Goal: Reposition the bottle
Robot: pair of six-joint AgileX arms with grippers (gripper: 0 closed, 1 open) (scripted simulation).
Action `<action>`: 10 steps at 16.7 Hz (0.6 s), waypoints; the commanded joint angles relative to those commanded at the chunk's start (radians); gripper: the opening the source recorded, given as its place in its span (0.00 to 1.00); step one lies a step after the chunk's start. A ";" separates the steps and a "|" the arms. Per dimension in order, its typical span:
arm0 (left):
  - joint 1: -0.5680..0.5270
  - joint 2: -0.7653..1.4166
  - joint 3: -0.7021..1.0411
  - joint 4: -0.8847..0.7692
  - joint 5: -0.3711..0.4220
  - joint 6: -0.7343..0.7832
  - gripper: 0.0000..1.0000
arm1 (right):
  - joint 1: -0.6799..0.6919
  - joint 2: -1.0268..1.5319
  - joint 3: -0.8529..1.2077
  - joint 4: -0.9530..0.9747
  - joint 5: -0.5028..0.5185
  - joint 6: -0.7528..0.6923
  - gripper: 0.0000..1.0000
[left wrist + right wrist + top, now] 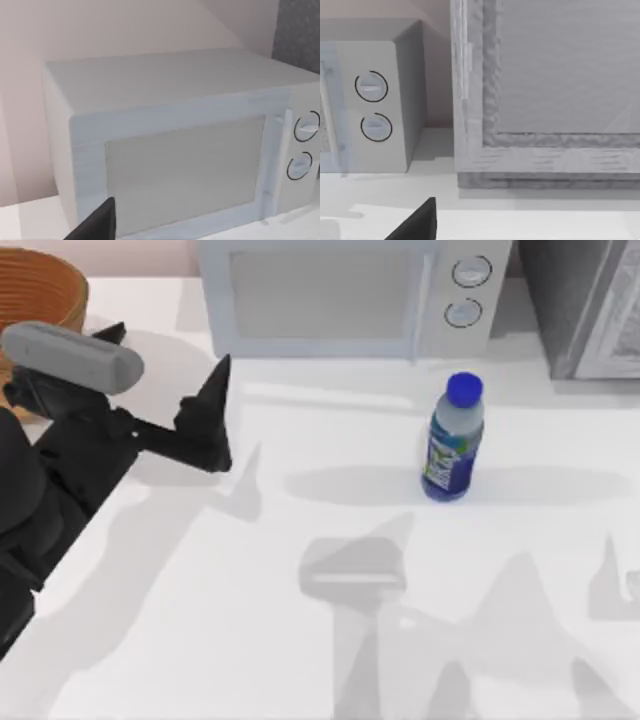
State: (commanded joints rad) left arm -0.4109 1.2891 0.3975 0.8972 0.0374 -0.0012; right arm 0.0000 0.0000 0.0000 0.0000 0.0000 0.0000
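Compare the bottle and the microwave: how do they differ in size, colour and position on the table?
The bottle is much smaller than the microwave. The bottle is clear with a blue cap, a blue base and a blue-green-white label; the microwave is plain white with two round knobs. The bottle stands out on the open table, toward the top view's right, while the microwave sits at the back edge. Both rest upright on the same white table, apart from each other.
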 joint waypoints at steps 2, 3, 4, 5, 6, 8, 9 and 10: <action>-0.069 0.239 0.063 0.146 0.007 0.001 1.00 | 0.000 0.000 0.000 0.000 0.000 0.000 1.00; -0.103 0.352 0.094 0.217 0.011 0.001 1.00 | 0.000 0.000 0.000 0.000 0.000 0.000 1.00; -0.135 0.460 0.123 0.285 0.014 0.000 1.00 | 0.000 0.000 0.000 0.000 0.000 0.000 1.00; -0.166 0.560 0.152 0.351 0.017 0.000 1.00 | 0.000 0.000 0.000 0.000 0.000 0.000 1.00; -0.195 0.653 0.180 0.414 0.020 0.000 1.00 | 0.000 0.000 0.000 0.000 0.000 0.000 1.00; -0.248 0.813 0.232 0.529 0.026 -0.001 1.00 | 0.000 0.000 0.000 0.000 0.000 0.000 1.00; -0.271 0.879 0.256 0.580 0.029 -0.001 1.00 | 0.000 0.000 0.000 0.000 0.000 0.000 1.00; -0.292 0.937 0.278 0.627 0.031 -0.002 1.00 | 0.000 0.000 0.000 0.000 0.000 0.000 1.00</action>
State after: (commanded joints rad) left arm -0.7027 2.2264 0.6751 1.5238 0.0683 -0.0030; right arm 0.0000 0.0000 0.0000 0.0000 0.0000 0.0000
